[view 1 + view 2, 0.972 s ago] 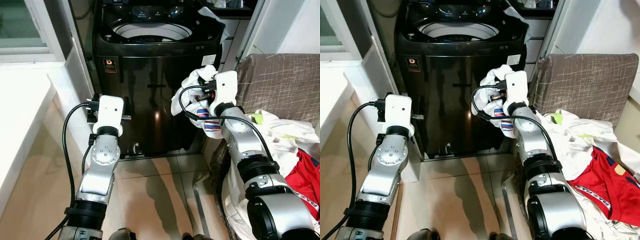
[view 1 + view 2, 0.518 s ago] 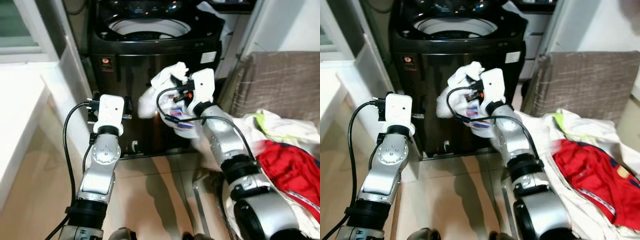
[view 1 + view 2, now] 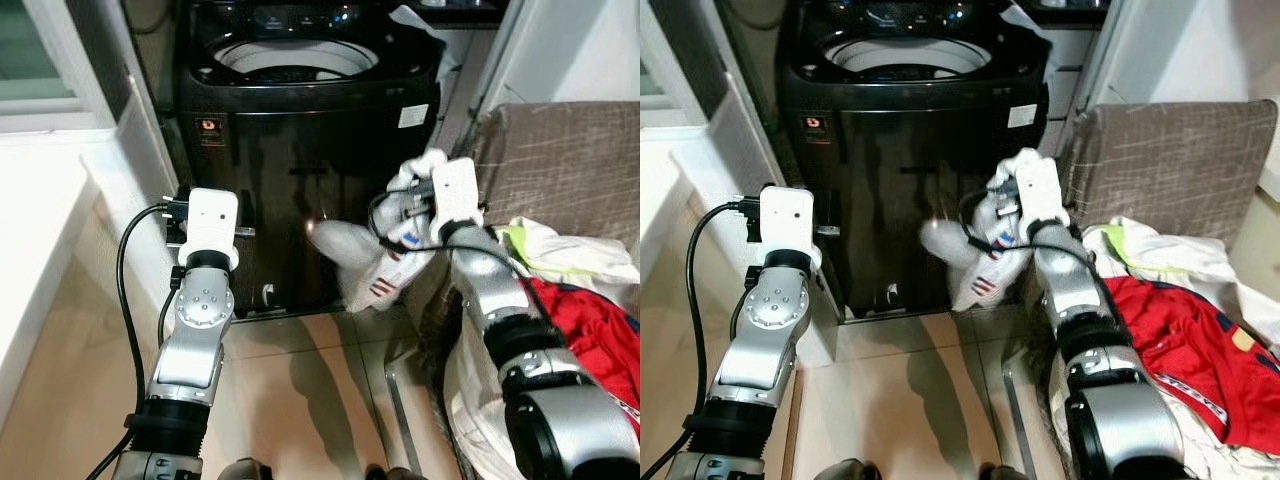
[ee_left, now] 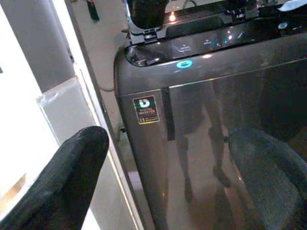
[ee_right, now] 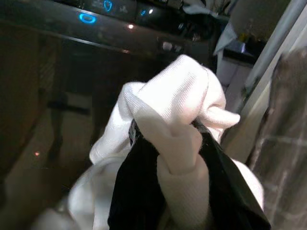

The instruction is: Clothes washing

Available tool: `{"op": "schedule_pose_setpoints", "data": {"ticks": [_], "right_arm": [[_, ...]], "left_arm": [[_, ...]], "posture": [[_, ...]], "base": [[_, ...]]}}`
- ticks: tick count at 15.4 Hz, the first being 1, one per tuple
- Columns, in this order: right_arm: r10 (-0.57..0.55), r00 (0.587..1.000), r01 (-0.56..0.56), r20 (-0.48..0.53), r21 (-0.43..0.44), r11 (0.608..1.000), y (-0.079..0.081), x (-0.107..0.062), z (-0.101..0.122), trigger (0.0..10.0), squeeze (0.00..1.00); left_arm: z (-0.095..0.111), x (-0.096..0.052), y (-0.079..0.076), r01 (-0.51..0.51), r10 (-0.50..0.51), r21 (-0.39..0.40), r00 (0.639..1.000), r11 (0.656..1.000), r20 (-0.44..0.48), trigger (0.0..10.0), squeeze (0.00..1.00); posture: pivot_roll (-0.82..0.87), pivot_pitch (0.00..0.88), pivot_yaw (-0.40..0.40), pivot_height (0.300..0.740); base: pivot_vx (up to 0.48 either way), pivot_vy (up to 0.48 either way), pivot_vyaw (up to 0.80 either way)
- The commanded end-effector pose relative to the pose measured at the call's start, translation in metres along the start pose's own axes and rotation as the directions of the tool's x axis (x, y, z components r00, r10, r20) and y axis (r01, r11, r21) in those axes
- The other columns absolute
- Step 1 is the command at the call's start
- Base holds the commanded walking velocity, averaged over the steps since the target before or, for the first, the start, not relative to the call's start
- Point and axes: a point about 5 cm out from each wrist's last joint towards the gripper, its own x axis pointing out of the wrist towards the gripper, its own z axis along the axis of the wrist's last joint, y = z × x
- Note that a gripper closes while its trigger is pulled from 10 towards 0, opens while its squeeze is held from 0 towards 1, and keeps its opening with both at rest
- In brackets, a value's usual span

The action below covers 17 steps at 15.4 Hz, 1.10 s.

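Beige tiled floor [image 3: 300,380] seen below; white window sill [image 3: 40,230] at left, brown fabric panel [image 3: 560,165] at right

left arm [image 3: 195,330]: raised, forearm upright, near left | left pincer [image 4: 168,177]: fingers spread apart, nothing between | right arm [image 3: 500,300]: bent, reaching toward the middle from right | right pincer [image 5: 168,158]: fingers clamped on white garment [image 3: 375,265], bunched between them

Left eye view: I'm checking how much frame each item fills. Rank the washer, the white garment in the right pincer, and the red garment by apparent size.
1. Washer, largest by far.
2. White garment, held in the right pincer.
3. Red garment.
The two garments look close in size; the red one is partly hidden and cut by the frame edge, so their order is unsure.
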Motion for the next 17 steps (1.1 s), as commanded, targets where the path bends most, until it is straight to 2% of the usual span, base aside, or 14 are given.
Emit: {"op": "schedule_pose_setpoints", "data": {"ticks": [1, 4, 6, 10, 13, 17], "right_arm": [[0.014, 0.998, -0.016, 0.056, 0.03, 0.999, 0.003, 0.002, 0.012, 10.0, 0.0], [0.07, 0.994, -0.074, 0.08, 0.056, 0.996, 0.011, 0.004, 0.016, 10.0, 0.0], [0.082, 0.994, -0.085, 0.066, 0.04, 0.996, 0.012, 0.004, 0.015, 10.0, 0.0], [0.061, 0.997, -0.063, 0.055, 0.035, 0.997, 0.011, 0.004, 0.011, 10.0, 0.0], [0.007, 0.994, -0.012, 0.109, 0.041, 0.999, 0.004, 0.008, 0.024, 10.0, 0.0], [0.027, 0.993, -0.034, 0.118, 0.056, 0.998, 0.008, 0.011, 0.027, 10.0, 0.0]], "left_arm": [[0.004, 0.0, 0.0, -0.007, 0.007, 0.002, 1.0, 1.0, 0.021, 10.0, 0.0], [0.006, 0.001, 0.002, -0.007, 0.009, -0.06, 0.999, 0.998, 0.031, 10.0, 0.0], [0.007, 0.002, 0.0, -0.005, 0.007, -0.063, 0.999, 0.998, 0.034, 10.0, 0.0], [0.007, 0.0, -0.005, 0.023, -0.022, -0.032, 0.999, 0.999, 0.03, 10.0, 0.0], [0.011, 0.002, -0.006, 0.054, -0.054, -0.01, 0.997, 0.998, 0.058, 10.0, 0.0], [0.014, 0.004, -0.002, 0.063, -0.063, -0.001, 0.995, 0.998, 0.078, 10.0, 0.0]], "posture": [[-0.02, 0.003, -0.033, 0.74], [-0.02, 0.0, -0.041, 0.74], [-0.02, 0.0, -0.049, 0.74], [-0.01, 0.0, -0.06, 0.74], [0.0, 0.0, -0.061, 0.74], [0.02, 0.0, -0.057, 0.74]], "base": [[0.0, 0.0, 0.0], [0.092, 0.0, 0.0], [0.444, 0.0, 0.55], [0.48, 0.0, 0.51], [0.48, 0.0, 0.0], [0.48, 0.0, 0.0]]}}
